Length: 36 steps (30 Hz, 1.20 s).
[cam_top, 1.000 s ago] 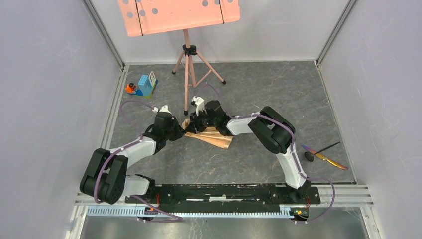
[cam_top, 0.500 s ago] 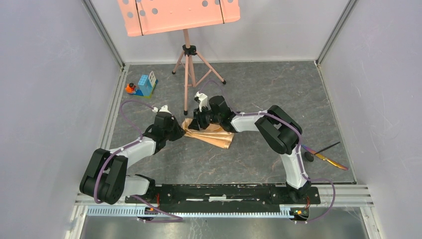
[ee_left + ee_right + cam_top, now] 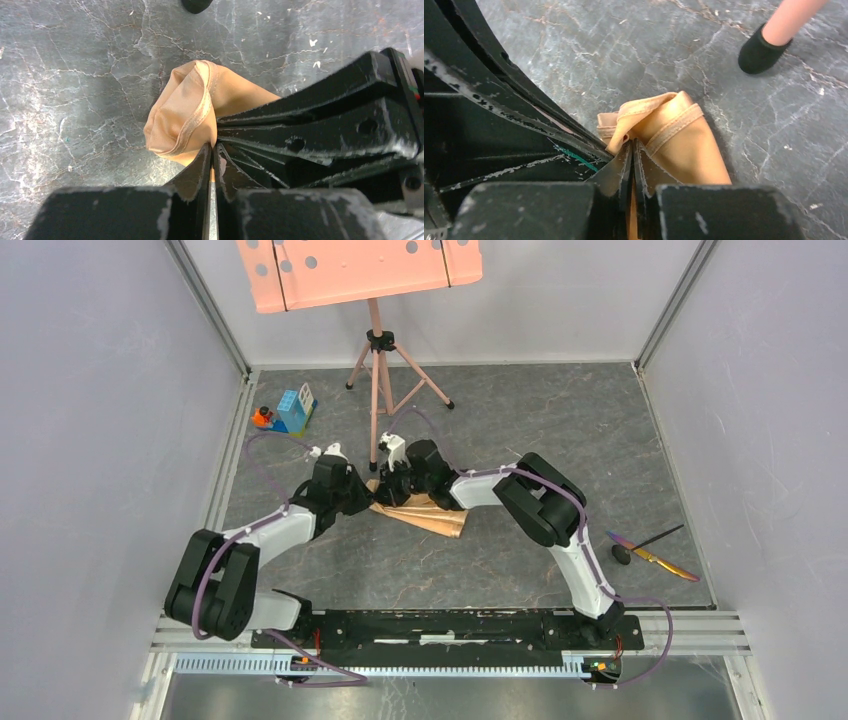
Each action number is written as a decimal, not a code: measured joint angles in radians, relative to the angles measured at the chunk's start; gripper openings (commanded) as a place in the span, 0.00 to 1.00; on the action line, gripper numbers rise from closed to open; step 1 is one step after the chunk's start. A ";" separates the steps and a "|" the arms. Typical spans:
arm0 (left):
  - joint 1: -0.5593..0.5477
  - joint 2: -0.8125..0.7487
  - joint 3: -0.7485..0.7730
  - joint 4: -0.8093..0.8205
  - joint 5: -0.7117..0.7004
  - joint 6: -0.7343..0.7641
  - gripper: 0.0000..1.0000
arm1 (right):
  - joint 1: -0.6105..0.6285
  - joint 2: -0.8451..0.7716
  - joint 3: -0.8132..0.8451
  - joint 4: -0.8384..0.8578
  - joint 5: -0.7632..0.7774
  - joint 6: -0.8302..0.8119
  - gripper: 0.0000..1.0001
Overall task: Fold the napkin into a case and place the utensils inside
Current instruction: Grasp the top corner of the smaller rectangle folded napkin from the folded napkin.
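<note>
No writing, label, brand mark or number can be read in any view. The napkin (image 3: 185,110) is plain satin with a stitched hem and no tag showing. The music-stand tray (image 3: 360,270) bears only round holes. The toy blocks (image 3: 295,410) are too small to tell whether they carry any marking.
</note>
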 measured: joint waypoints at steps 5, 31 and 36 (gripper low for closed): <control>0.002 0.106 0.098 -0.080 0.028 -0.001 0.44 | 0.010 0.002 -0.042 0.085 0.092 0.026 0.06; 0.093 -0.024 0.006 -0.134 0.134 -0.054 0.48 | -0.057 -0.158 -0.171 0.074 0.041 0.079 0.02; 0.093 0.035 0.035 -0.148 0.135 -0.053 0.44 | -0.051 -0.159 -0.212 0.076 0.030 0.081 0.00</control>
